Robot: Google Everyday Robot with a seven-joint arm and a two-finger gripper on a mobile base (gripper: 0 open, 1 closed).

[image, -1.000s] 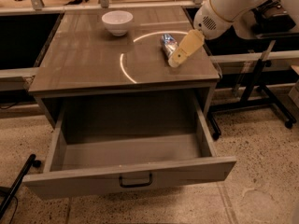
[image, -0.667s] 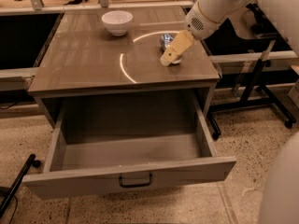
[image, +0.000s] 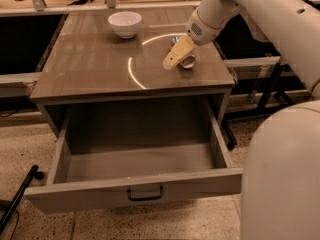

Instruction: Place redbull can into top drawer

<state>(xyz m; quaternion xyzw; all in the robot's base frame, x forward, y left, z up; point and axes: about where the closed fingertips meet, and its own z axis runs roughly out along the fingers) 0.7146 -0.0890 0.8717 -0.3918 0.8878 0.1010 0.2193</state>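
My claw (image: 171, 62) is low against the redbull can (image: 188, 62) on the tabletop (image: 90, 69) for pickup, top drawer (image: 135, 186) open ready; it's not gripping the can yet.

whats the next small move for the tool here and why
Probably ease the tool a little lower onto the redbull can to secure a grasp. The can lies on its side on the cabinet top, right beside the tool and not yet lifted. The top drawer below is already pulled open, so only the pickup seems to be missing.
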